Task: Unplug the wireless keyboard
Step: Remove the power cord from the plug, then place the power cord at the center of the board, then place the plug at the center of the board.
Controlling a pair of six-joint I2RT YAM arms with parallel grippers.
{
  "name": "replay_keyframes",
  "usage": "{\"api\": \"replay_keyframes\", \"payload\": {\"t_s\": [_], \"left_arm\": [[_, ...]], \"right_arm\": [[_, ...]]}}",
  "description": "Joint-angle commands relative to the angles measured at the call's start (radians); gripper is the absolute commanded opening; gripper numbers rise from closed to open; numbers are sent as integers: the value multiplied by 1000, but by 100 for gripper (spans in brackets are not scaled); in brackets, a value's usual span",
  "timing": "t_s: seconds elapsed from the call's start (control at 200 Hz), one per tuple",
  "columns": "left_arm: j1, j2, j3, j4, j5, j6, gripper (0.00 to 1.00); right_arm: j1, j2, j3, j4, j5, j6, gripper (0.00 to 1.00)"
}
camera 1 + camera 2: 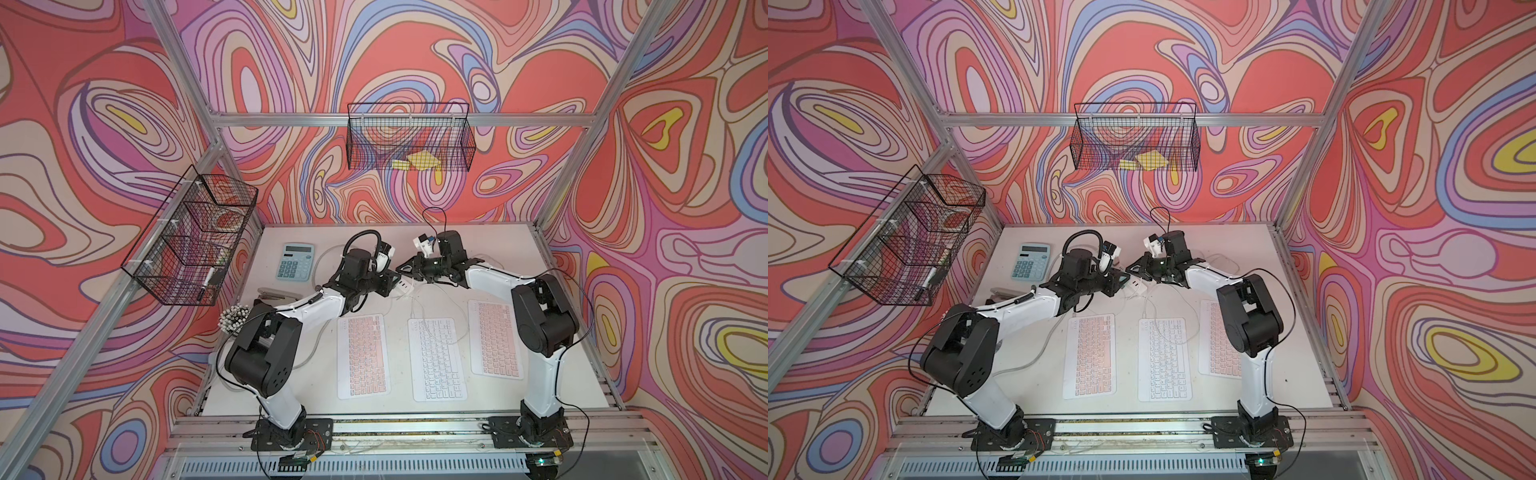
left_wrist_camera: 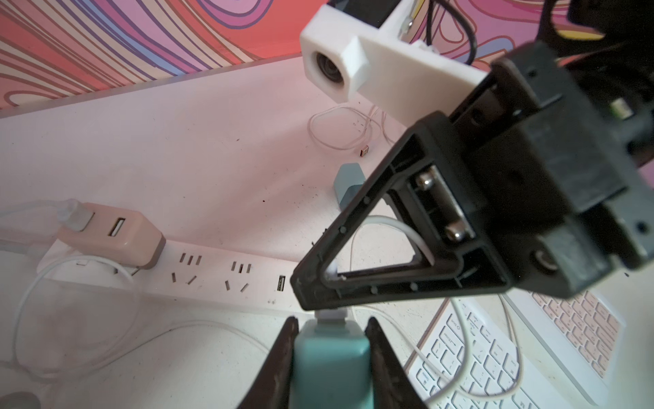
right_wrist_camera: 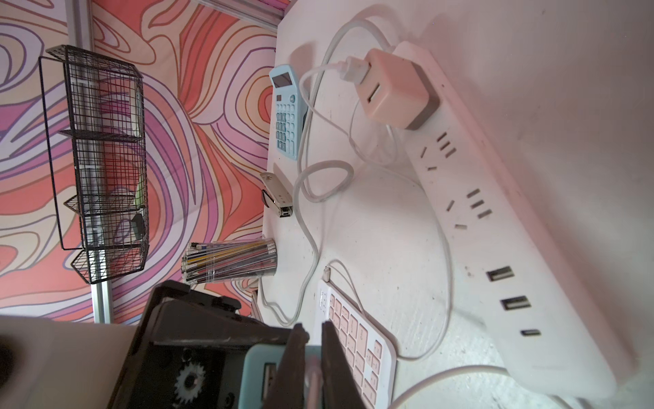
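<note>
Containers first: the wire basket on the far wall carries yellow sticky notes. The compartmented basket on the left wall has a marker in its near section, and the rest of its load is hard to make out. On the tabletop, at the left edge, a clear cup is crammed with pencils.

Three boards lie side by side toward the near edge. The white keyboard is in the middle, flat and pale-keyed, with a thin white cable trailing off its far end. It sits between the left pink keyboard and the right pink keyboard.

Just beyond them, by the power strip, here's the action — left pincer clamped on a teal charger, right pincer pinched tight on the white plug at that charger's face.
</note>
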Motion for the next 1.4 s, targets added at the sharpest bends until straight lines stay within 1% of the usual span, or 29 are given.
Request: {"api": "replay_keyframes", "payload": {"t_s": [0.0, 0.11, 0.29, 0.581, 0.836, 0.981, 1.207, 1.322, 1.397], "left_arm": [[-1, -47, -10, 31, -11, 20, 0], [-1, -54, -20, 32, -16, 23, 0], [-1, -69, -48, 62, -14, 11, 0], [11, -103, -107, 122, 20, -34, 0], [26, -102, -103, 89, 6, -45, 0], [32, -63, -57, 57, -8, -81, 0], [31, 36, 111, -75, -34, -112, 0], [33, 108, 204, -128, -10, -139, 0], [32, 151, 251, -145, -2, -165, 0]], "right_arm": [[-8, 24, -20, 36, 34, 31, 6], [-17, 20, -25, 36, 52, 39, 4], [-66, 3, -54, 39, 90, 50, 2], [-132, -28, -96, 27, 210, 37, 2], [-144, -24, -83, 18, 214, 7, 3], [-144, -42, -89, -22, 221, -76, 3], [-141, -107, -147, -79, 208, -215, 4], [-139, -129, -187, -89, 188, -251, 5], [-132, -144, -207, -110, 199, -283, 5]]}}
